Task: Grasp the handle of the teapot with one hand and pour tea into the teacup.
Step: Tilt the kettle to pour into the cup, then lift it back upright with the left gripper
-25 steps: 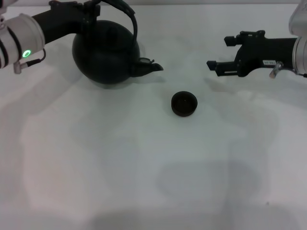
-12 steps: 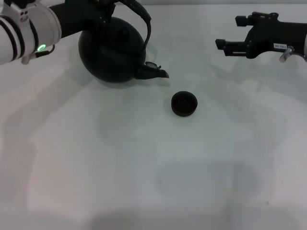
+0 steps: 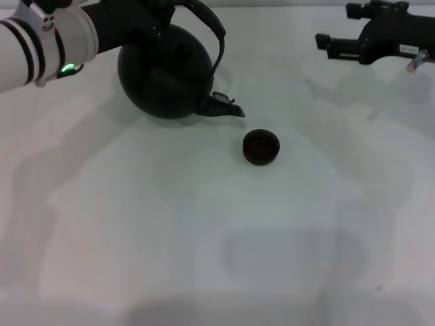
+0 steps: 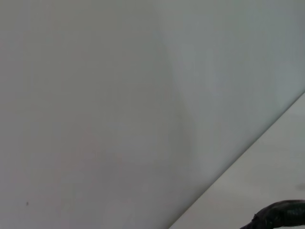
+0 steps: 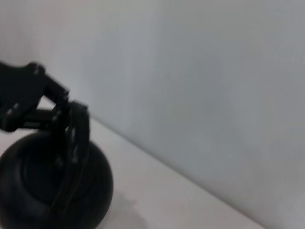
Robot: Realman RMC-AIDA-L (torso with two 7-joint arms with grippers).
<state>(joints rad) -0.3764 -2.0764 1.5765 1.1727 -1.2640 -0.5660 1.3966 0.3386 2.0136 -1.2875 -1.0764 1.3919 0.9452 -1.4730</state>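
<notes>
Left gripper (image 3: pixel 158 15) clamped on handle (image 3: pixel 212 28), teapot (image 3: pixel 163 75) tipped, spout toward teacup (image 3: pixel 261 147) nearby on table (image 3: pixel 204 238). Right gripper (image 3: pixel 326 45) hangs off to side, fingers apart, holding nothing.

A lab-like test setup: bare white table (image 3: pixel 204 258), blank wall (image 4: pixel 95 95).

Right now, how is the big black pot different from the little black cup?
The teapot is much bigger than the teacup. The teapot has a spout and an arched handle; the teacup has neither. The left gripper holds the teapot by its handle, with its spout tipped down toward the teacup, while the teacup sits alone and upright on the table. Both are round and dark.
</notes>
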